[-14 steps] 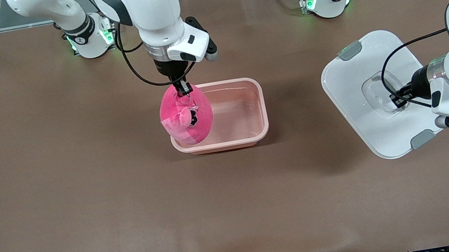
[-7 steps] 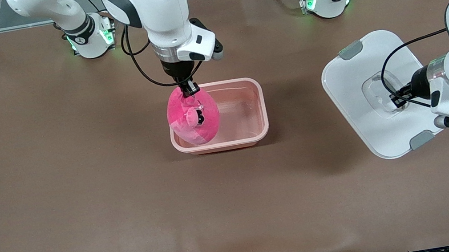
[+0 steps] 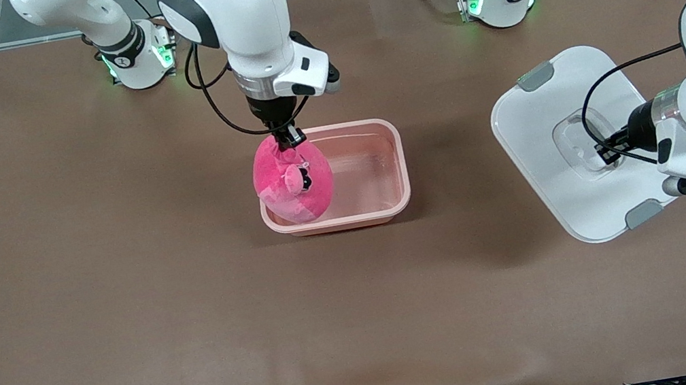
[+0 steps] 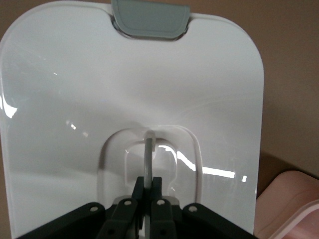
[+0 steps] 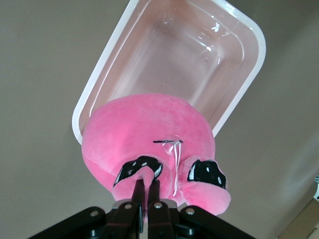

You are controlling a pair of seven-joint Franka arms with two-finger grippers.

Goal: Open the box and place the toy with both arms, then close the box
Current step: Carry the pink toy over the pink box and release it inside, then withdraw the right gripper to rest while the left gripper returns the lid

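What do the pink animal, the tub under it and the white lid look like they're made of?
The toy looks like soft plush: fuzzy, matte pink fabric that bulges where it hangs. The box seems to be thin glossy plastic, pale pink and slightly see-through, with bright reflections inside. The lid appears to be smooth hard white plastic with shiny highlights; its clip looks like duller grey plastic.

Toy (image 3: 293, 180) hot pink, black sunglass-like eyes with white dots. Box (image 3: 374, 174) pale pink, glossy inside. Lid (image 3: 548, 139) white, grey clips, clear handle recess. Worktop (image 3: 124, 289) plain brown.
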